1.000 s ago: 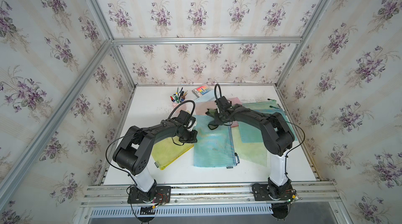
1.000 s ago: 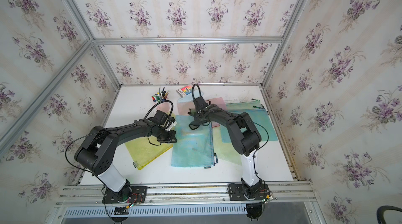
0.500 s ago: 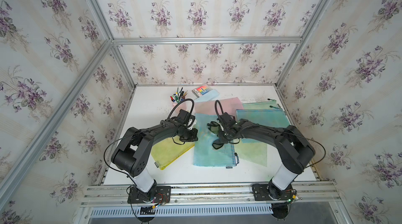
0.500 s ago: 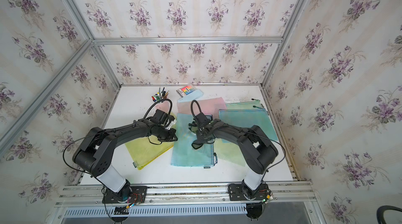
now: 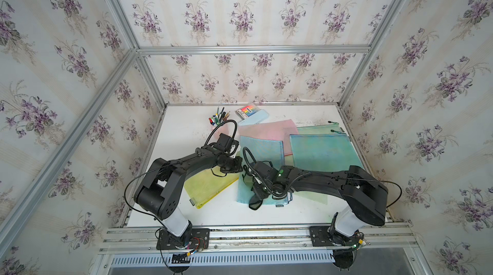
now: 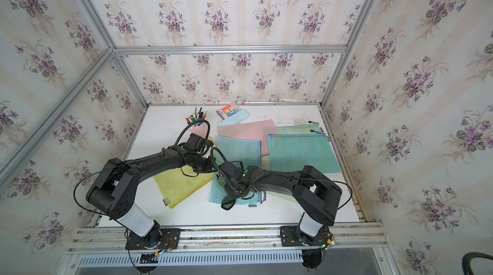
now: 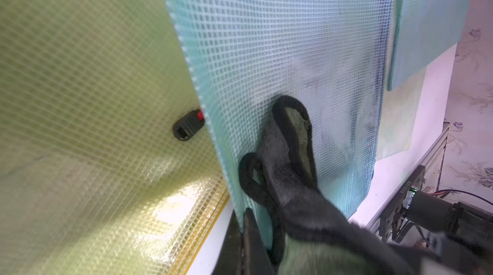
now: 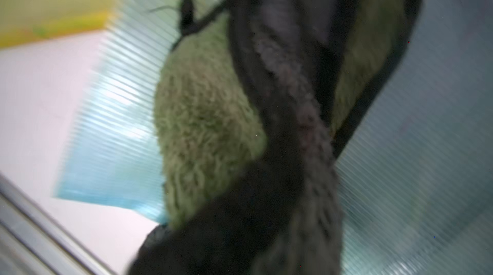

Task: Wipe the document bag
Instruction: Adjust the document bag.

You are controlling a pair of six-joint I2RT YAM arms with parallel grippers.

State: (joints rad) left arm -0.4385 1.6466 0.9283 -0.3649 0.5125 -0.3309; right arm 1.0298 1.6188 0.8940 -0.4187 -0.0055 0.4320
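The document bag [image 5: 262, 150] [image 6: 238, 150] is a blue mesh pouch lying flat mid-table, also filling the left wrist view [image 7: 280, 33]. My right gripper [image 5: 257, 189] [image 6: 231, 189] is shut on a dark and green cloth [image 5: 254, 203] [image 6: 227, 203], which trails over the bag's near end. In the right wrist view the cloth [image 8: 213, 113] hides the jaws. My left gripper [image 5: 237, 166] [image 6: 211, 166] is shut, its tips [image 7: 249, 233] pressed on the bag's left edge. The cloth [image 7: 290, 153] lies on the mesh just beyond them.
A yellow bag [image 5: 208, 188] [image 7: 93, 73] lies partly under the blue one on the left. Pink [image 5: 269, 129], teal [image 5: 320, 150] and green [image 5: 317, 128] bags overlap behind and to the right. A pen cup [image 5: 217, 124] and marker box [image 5: 246, 112] stand at the back. A metal rail [image 5: 240, 233] runs along the front.
My right gripper has dragged the cloth from the bag's far end down its length to the near end. The left gripper has stayed on the bag's left edge.
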